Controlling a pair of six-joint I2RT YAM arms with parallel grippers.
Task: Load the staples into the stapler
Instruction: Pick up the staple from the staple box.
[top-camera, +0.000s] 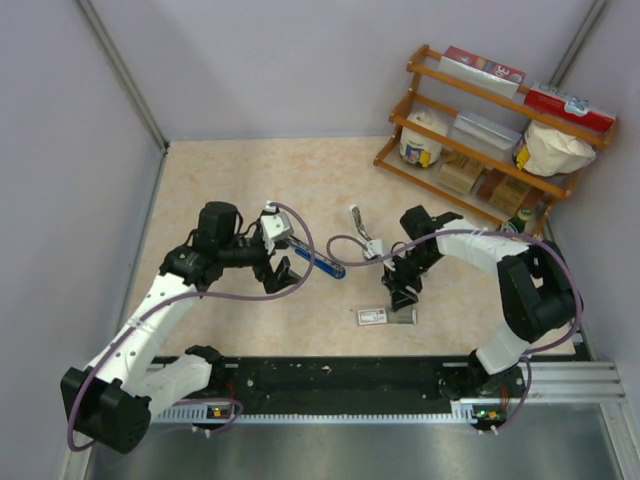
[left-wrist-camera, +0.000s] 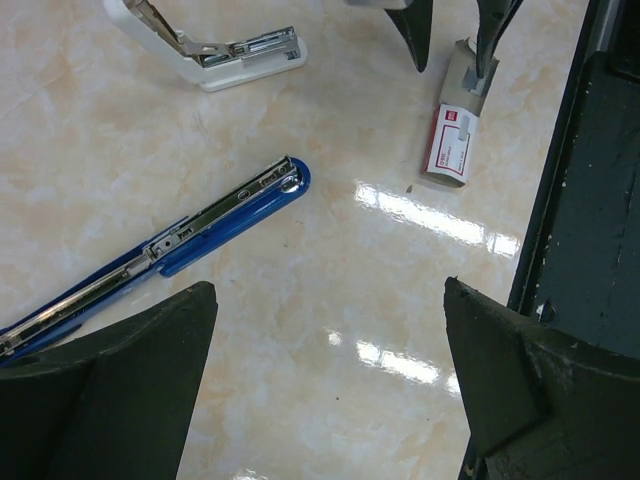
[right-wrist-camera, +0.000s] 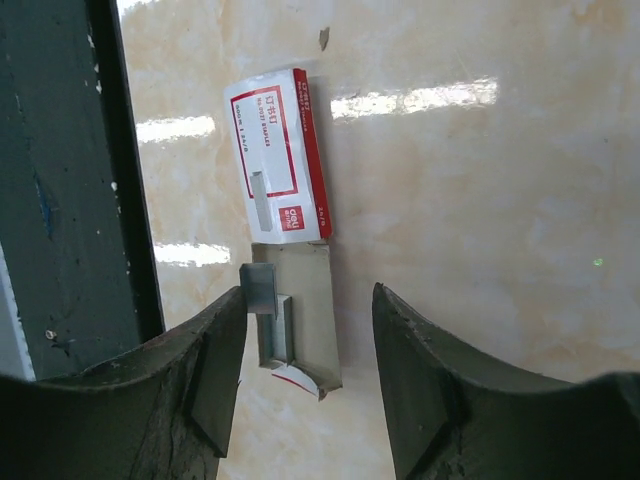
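- My right hand (right-wrist-camera: 309, 290) is hanging loose, fingers spread, not grasping anything.
- The staples (right-wrist-camera: 278, 330) are sitting in the grey tray (right-wrist-camera: 318, 300) right between its fingers, hugging one of them. The red-and-white box (right-wrist-camera: 275, 150) is lying just past the fingertips.
- My left hand (left-wrist-camera: 328, 290) is gaping wide, released, hovering over the counter (left-wrist-camera: 350, 130).
- The blue stapler (left-wrist-camera: 220, 225) is lying flipped open just ahead of it, off to one side.

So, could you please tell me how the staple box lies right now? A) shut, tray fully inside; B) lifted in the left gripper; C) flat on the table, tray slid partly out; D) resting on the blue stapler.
C: the grey tray sticks out of the red-and-white sleeve, both flat on the table, apart from the blue stapler.
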